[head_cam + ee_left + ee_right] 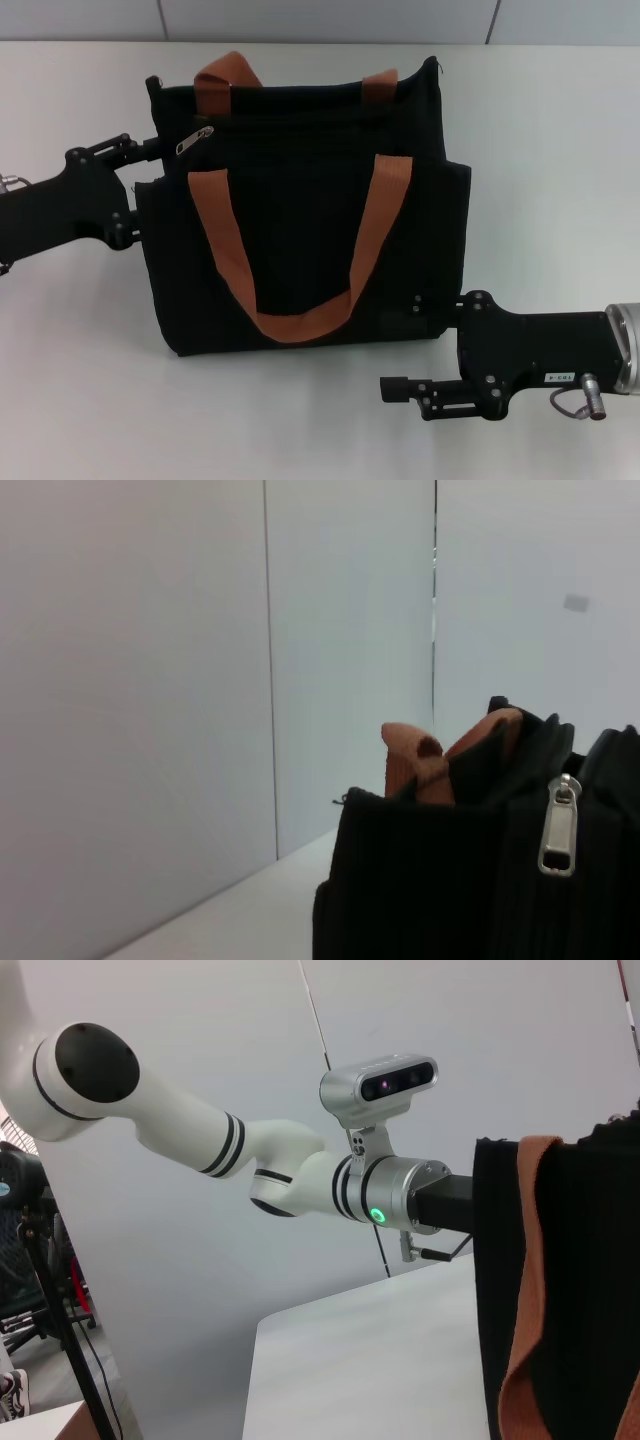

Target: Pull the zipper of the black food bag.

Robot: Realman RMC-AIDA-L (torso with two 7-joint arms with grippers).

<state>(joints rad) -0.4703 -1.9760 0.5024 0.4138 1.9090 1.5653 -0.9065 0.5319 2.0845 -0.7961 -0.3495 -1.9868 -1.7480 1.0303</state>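
Black food bag [300,210] stands mid-worktop [560,150]; zipper [194,140] at its far-left top; left pincer [150,150] just beside it, right pincer [440,305] against near-right corner, grip states unreadable; risk: bag slides if unbraced, tab slips.

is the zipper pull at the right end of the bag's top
No, in the head view the zipper sits at the left end of the bag top, near the left hand.
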